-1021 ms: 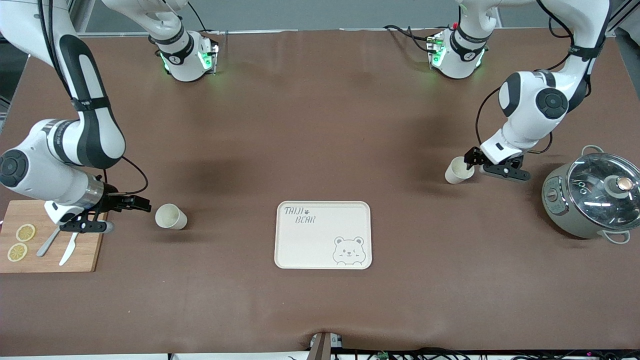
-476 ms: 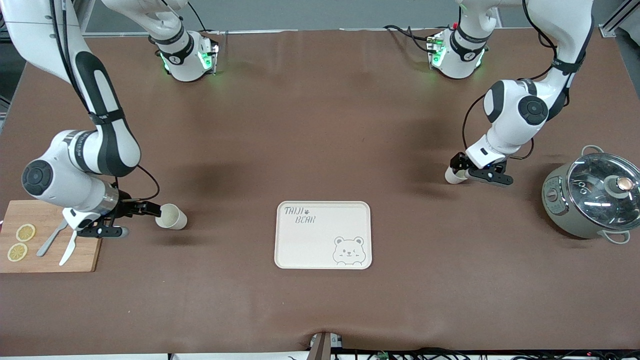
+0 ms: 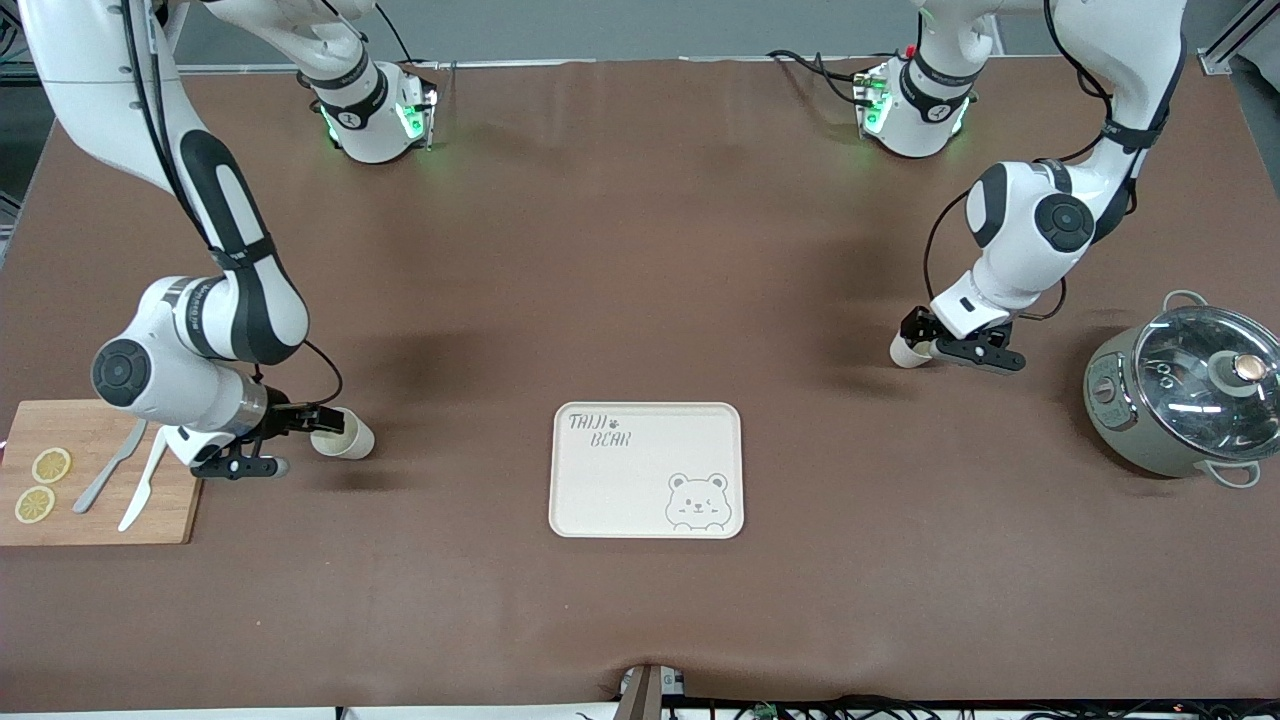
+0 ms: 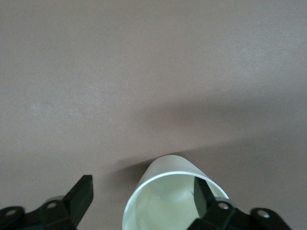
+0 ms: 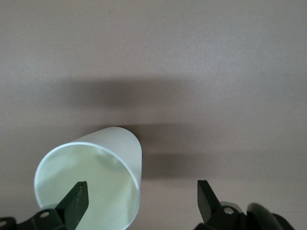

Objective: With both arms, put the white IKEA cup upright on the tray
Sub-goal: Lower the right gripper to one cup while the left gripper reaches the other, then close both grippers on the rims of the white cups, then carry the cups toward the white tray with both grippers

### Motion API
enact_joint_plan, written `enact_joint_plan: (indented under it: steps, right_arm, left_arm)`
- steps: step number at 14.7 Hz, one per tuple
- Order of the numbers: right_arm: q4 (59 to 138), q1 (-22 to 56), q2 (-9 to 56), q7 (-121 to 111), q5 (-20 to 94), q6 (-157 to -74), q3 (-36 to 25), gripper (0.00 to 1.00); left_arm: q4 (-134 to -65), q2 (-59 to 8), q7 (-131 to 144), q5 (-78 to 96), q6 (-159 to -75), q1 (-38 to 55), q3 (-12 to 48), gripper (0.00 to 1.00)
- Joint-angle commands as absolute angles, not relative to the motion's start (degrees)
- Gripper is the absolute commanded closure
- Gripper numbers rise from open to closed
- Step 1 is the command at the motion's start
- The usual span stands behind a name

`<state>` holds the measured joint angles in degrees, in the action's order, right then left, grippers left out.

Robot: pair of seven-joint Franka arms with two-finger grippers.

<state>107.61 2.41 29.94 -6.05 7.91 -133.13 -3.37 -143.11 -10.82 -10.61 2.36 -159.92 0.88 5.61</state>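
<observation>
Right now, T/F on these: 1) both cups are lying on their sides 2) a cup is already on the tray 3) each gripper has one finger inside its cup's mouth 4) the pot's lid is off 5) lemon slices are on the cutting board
1) False: the cup at the right gripper and the cup at the left gripper both stand upright on the table.
2) False: the tray holds nothing.
3) True: the left gripper and right gripper each straddle the rim, open.
4) False: the glass lid sits on the pot.
5) True: lemon slices lie on the cutting board.
</observation>
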Motion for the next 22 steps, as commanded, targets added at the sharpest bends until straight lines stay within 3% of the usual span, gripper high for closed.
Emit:
enact_joint_plan:
  steps: [1,3,5,8,9,11,14,15,18,22]
  right_arm:
    - [107.49,2.81,30.94,-6.33,8.35,-134.21,-3.6,0.0]
    - [107.49,2.9,31.46,-6.33,8.35,-134.64,-3.6,0.0]
    - [107.49,2.9,31.55,-6.33,8.35,-134.91,-3.6,0.0]
    - [107.4,2.64,31.64,-6.24,8.44,-134.91,-3.52,0.0]
    - [107.32,2.64,31.73,-6.24,8.44,-134.91,-3.52,0.07]
    - [107.31,2.99,31.73,-6.15,8.61,-134.91,-3.52,0.38]
    - [107.23,2.99,31.73,-6.15,8.61,-134.82,-3.52,0.76]
    - [107.23,2.99,31.73,-6.15,8.61,-134.82,-3.52,0.84]
    - [107.14,2.99,31.82,-6.07,8.7,-134.91,-3.52,0.98]
    - [107.05,3.34,32.08,-6.24,8.53,-134.91,-3.6,1.0]
  left_arm:
    - [-145.19,-9.67,-10.19,3.6,-160.66,0.44,5.8,0.62]
    - [-145.63,-9.58,-9.85,3.6,-160.66,0.44,5.8,0.66]
    - [-146.51,-9.14,-9.23,3.6,-160.75,0.44,5.71,1.0]
    - [-146.25,-9.14,-7.04,3.6,-160.75,0.79,5.8,1.0]
    - [-145.99,-9.14,-6.42,3.6,-160.75,0.88,5.8,1.0]
    - [-143.37,-9.49,-3.18,3.6,-159.79,1.75,6.5,1.0]
    - [-134.68,-10.72,1.92,3.52,-150.07,2.81,7.38,1.0]
    - [-131.17,-11.68,4.11,3.43,-146.38,3.42,7.82,1.0]
    - [-119.39,-16.15,13.06,2.73,-136.61,7.28,8.61,1.0]
    - [-104.36,-24.15,25.98,-1.22,-127.29,12.91,8.61,1.0]
